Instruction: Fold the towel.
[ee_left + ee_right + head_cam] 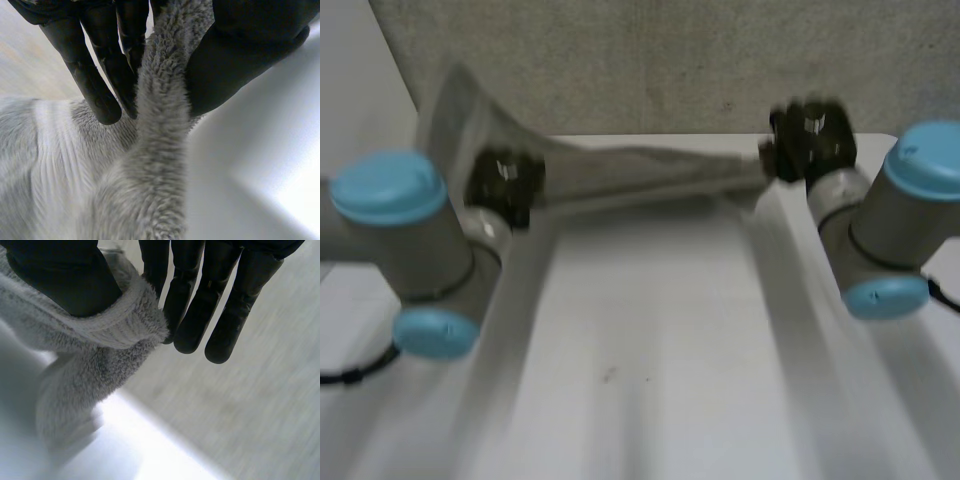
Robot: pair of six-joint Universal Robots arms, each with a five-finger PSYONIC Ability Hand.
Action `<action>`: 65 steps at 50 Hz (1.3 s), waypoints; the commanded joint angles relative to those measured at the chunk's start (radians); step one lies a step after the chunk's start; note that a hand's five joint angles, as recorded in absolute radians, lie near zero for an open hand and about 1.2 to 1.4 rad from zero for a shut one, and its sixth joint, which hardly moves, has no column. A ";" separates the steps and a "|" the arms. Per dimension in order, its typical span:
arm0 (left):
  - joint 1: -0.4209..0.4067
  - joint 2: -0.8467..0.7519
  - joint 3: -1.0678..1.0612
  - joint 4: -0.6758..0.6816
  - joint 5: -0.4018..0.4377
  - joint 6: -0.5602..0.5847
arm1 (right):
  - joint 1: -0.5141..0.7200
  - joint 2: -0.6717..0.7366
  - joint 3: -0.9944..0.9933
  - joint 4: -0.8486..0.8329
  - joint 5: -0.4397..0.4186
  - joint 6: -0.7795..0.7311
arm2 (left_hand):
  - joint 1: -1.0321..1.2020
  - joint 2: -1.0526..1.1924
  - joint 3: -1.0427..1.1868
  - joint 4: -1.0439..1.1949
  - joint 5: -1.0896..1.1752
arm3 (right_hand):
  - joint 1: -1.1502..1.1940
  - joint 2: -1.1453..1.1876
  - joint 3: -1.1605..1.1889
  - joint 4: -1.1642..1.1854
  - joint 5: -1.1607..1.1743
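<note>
A grey fluffy towel [640, 172] hangs stretched in the air between my two hands over the far part of the white table [650, 340]. My left hand [505, 183] holds its left end, where a flap of cloth sticks up behind the hand. In the left wrist view the towel [160, 150] runs pinched between the fingers [100, 90] and the thumb [235, 60]. My right hand [807, 138] holds the right end. There the towel's ribbed edge [100, 330] wraps over the thumb [65, 280], clamped against the fingers [200, 305].
A grey speckled wall [670, 60] stands just behind the table's far edge. The two arms [410, 240] [900, 220] flank the table's near half.
</note>
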 commanded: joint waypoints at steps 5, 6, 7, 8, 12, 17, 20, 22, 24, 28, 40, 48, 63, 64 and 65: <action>-0.030 -0.035 -0.205 -0.006 0.026 0.010 | -0.079 0.026 0.132 0.250 -0.019 0.019 | -0.464 -0.499 -0.503 -0.501 -0.500 | 0.449 0.227 0.215 0.207 0.249; -0.029 0.000 -0.206 -0.009 0.026 0.009 | -0.091 0.001 0.142 0.249 -0.019 0.016 | -0.582 -0.617 -0.621 -0.619 -0.618 | 0.449 0.227 0.215 0.207 0.249; -0.029 0.001 -0.206 -0.009 0.026 0.009 | -0.091 0.001 0.142 0.249 -0.019 0.016 | -0.583 -0.618 -0.622 -0.620 -0.620 | 0.449 0.227 0.215 0.207 0.249; -0.025 0.037 -0.205 -0.011 0.027 0.007 | -0.102 -0.014 0.149 0.249 -0.019 0.011 | -0.676 -0.711 -0.715 -0.714 -0.713 | 0.449 0.227 0.215 0.207 0.249; -0.013 0.120 -0.200 -0.014 0.053 0.004 | -0.112 -0.025 0.156 0.249 -0.019 0.010 | -0.949 -0.985 -0.989 -0.987 -0.986 | 0.449 0.227 0.215 0.207 0.249; 0.011 0.181 -0.214 -0.058 0.109 0.003 | -0.112 -0.025 0.181 0.247 -0.019 0.004 | -0.964 -1.000 -1.004 -1.002 -1.001 | 0.449 0.227 0.215 0.207 0.249; 0.062 0.217 -0.237 -0.126 0.130 0.001 | -0.112 -0.022 0.185 0.238 -0.019 0.004 | -0.938 -0.973 -0.978 -0.976 -0.975 | 0.449 0.227 0.215 0.207 0.249; 0.096 0.229 -0.251 -0.160 0.150 0.000 | -0.112 -0.021 0.185 0.235 -0.021 0.004 | -0.914 -0.950 -0.954 -0.952 -0.951 | 0.449 0.227 0.215 0.207 0.249; 0.129 0.241 -0.269 -0.195 0.179 -0.003 | -0.112 -0.021 0.188 0.234 -0.021 0.002 | -0.865 -0.900 -0.904 -0.902 -0.902 | 0.449 0.227 0.215 0.207 0.249; 0.221 0.284 -0.347 -0.279 0.308 -0.014 | -0.112 -0.021 0.190 0.229 -0.021 -0.001 | -0.563 -0.599 -0.603 -0.601 -0.600 | 0.449 0.227 0.215 0.207 0.249; 0.310 0.347 -0.541 -0.250 0.408 -0.011 | -0.112 -0.019 0.195 0.223 -0.036 -0.002 | -0.627 -0.662 -0.666 -0.665 -0.664 | 0.449 0.227 0.215 0.207 0.249; 0.379 0.338 -0.614 -0.154 0.411 0.015 | -0.112 -0.019 0.201 0.221 -0.036 -0.002 | -0.627 -0.662 -0.666 -0.665 -0.664 | 0.449 0.227 0.215 0.207 0.249; 0.392 0.303 -0.640 -0.086 0.409 0.030 | -0.112 -0.022 0.216 0.194 -0.042 -0.022 | -0.680 -0.715 -0.719 -0.717 -0.717 | 0.449 0.227 0.215 0.207 0.249; 0.392 0.297 -0.640 -0.081 0.409 0.029 | -0.112 -0.022 0.218 0.194 -0.045 -0.024 | -0.688 -0.724 -0.728 -0.726 -0.725 | 0.449 0.227 0.215 0.207 0.249; 0.392 0.297 -0.640 -0.081 0.409 0.029 | -0.112 -0.022 0.218 0.194 -0.045 -0.024 | -0.688 -0.724 -0.728 -0.726 -0.725 | 0.449 0.227 0.215 0.207 0.249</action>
